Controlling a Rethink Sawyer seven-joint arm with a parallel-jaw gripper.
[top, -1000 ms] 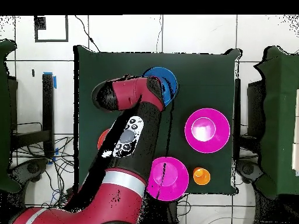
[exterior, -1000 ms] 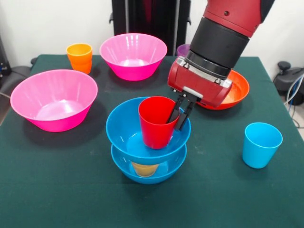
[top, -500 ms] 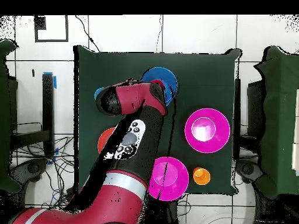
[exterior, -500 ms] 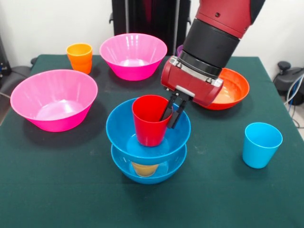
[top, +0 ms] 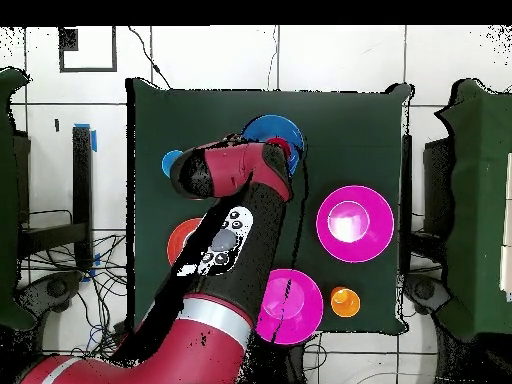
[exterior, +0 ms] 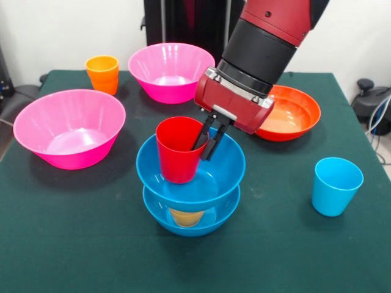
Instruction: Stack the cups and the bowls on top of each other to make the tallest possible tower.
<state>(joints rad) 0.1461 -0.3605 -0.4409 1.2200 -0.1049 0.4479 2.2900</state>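
A red cup (exterior: 177, 152) hangs slightly tilted over the left half of the upper blue bowl (exterior: 225, 165), its base down inside the bowl. My gripper (exterior: 204, 148) is shut on its right rim, one finger inside and one outside. That bowl sits on a yellow cup (exterior: 185, 217) standing in the lower blue bowl (exterior: 211, 220). A light blue cup (exterior: 336, 186) stands apart at the right. In the overhead view the arm covers part of the blue bowl (top: 268, 130), and only a sliver of the red cup (top: 284, 150) shows.
Two pink bowls (exterior: 69, 127) (exterior: 171, 70) and an orange cup (exterior: 102, 73) stand at the left and back. An orange-red bowl (exterior: 290, 113) lies behind the arm. Overhead, the light blue cup (top: 172, 162) and orange-red bowl (top: 182, 238) lie left of the arm.
My gripper has carried the red cup leftward across the upper blue bowl, from its middle to its left side. Everything else stayed put.
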